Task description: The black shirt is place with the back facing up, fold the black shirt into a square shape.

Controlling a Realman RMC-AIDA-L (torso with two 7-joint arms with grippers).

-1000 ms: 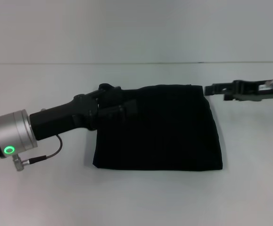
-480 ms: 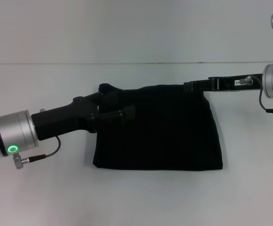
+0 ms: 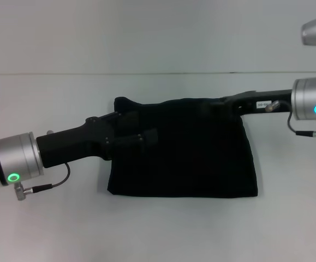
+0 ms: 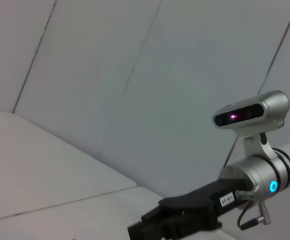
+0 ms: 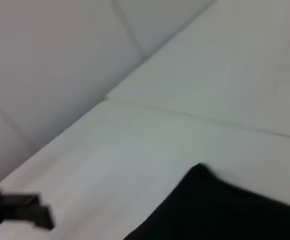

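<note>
The black shirt (image 3: 190, 158) lies folded into a rough rectangle on the white table, plain side up; no letters show. My left gripper (image 3: 148, 135) reaches in from the left, well above the shirt's far left part, dark against the cloth. My right gripper (image 3: 223, 102) reaches in from the right to the shirt's far right corner. In the right wrist view a corner of the shirt (image 5: 225, 210) shows, with a dark gripper part (image 5: 22, 209) farther off. The left wrist view shows the right gripper (image 4: 152, 227) and its wrist camera (image 4: 250, 115).
The white table (image 3: 158, 229) runs all around the shirt, with bare surface in front and on both sides. A pale wall (image 3: 158, 33) stands behind the table's far edge. My silver wrists (image 3: 13, 161) hang at the left and right edges.
My right arm has moved left, from beside the shirt to its far right corner. My left gripper has stayed in place over the shirt. The shirt keeps its shape.
</note>
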